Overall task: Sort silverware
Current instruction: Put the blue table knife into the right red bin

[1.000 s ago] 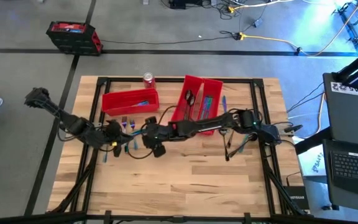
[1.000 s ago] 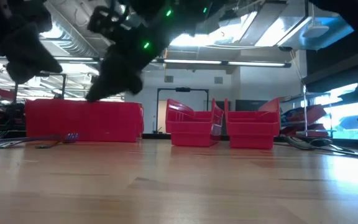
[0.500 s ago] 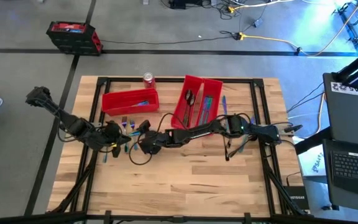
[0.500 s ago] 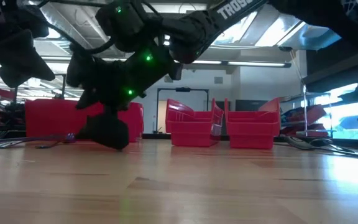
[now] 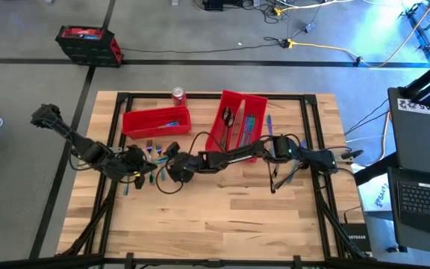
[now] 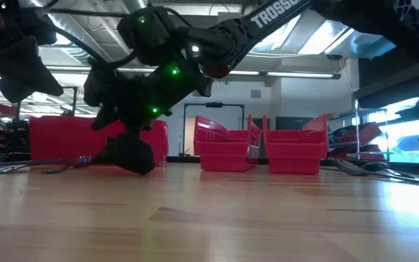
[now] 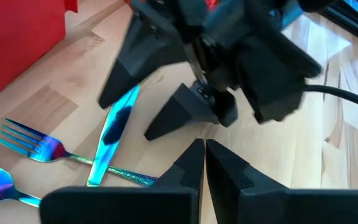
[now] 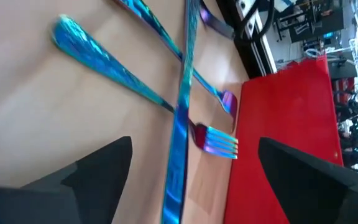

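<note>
Loose silverware is spread on the wooden surface near its left edge, just in front of the long red bin that is laid crosswise. In the right wrist view a knife is seen lying across a fork and another slender piece, all iridescent blue and purple, with the red bin wall just beside the fork's tines. In the left wrist view the same knife and fork are crossed on the wood.

The right claw is lowered over this cluster with its fingers spread wide on either side of the knife; nothing is gripped. In the low view it is seen close to the wood in front of the long bin.

The left claw is held just beside the right one, near the left edge, with its fingers pressed together and empty.

2 more red bins are set side by side toward the far edge, with silverware inside. A red can stands at the far edge.
</note>
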Available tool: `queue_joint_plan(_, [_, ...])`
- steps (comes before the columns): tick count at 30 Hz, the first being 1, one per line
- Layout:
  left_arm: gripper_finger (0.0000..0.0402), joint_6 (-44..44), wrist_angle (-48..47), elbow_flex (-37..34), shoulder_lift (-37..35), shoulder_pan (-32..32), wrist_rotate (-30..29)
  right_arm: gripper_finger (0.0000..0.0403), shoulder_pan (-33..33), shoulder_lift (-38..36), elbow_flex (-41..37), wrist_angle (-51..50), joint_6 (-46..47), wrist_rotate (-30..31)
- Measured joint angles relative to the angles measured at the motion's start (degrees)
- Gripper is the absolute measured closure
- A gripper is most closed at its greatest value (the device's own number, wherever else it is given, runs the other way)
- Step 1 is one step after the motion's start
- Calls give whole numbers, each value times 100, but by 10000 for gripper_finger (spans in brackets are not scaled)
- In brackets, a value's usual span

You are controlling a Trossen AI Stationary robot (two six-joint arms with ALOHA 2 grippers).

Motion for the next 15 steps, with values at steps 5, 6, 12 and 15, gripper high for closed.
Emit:
queue_joint_plan(5, [400, 18, -2, 0, 1, 0, -49, 68, -118, -7, 8, -227, 3, -63])
queue_joint_plan(6, [400, 34, -2, 0, 1, 0, -63, 68, -132, -7, 10, -266, 3, -87])
queue_joint_plan(12, [400, 94, -2, 0, 1, 0, -232, 68, -197, -9, 7, -337, -31, -97])
queue_joint_plan(15, [400, 93, -2, 0, 1, 0, -235, 68, -236, -9, 8, -409, -63, -135])
